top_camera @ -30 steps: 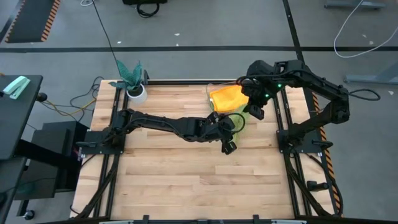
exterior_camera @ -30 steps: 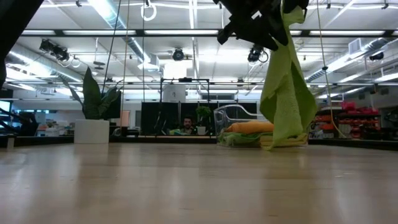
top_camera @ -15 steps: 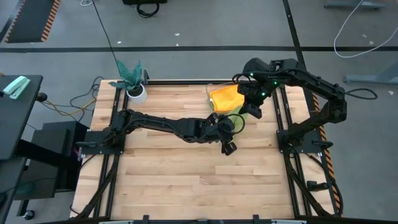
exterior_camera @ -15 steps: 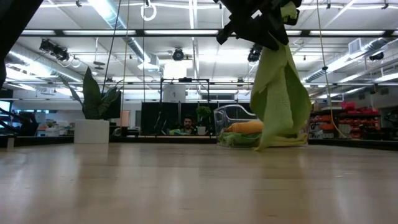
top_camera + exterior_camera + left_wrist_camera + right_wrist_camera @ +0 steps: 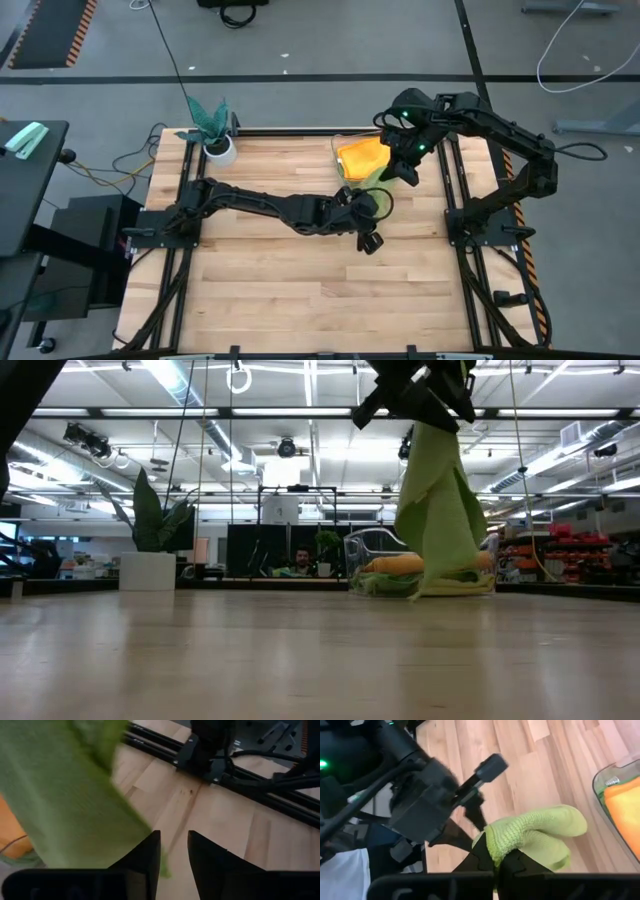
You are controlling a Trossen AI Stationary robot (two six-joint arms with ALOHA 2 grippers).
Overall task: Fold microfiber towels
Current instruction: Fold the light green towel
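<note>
Lime green towel (image 5: 437, 500) hangs pinched in the right gripper (image 5: 498, 861), held up just in front of the clear bin (image 5: 372, 555); left gripper (image 5: 174, 851), fingers narrowly parted, waits beneath. Folding hasn't begun.

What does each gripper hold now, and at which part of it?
The right gripper is shut on a lime green towel, pinching its bunched top edge so it hangs down. The left gripper holds nothing; its fingers are apart beside the cloth.
</note>
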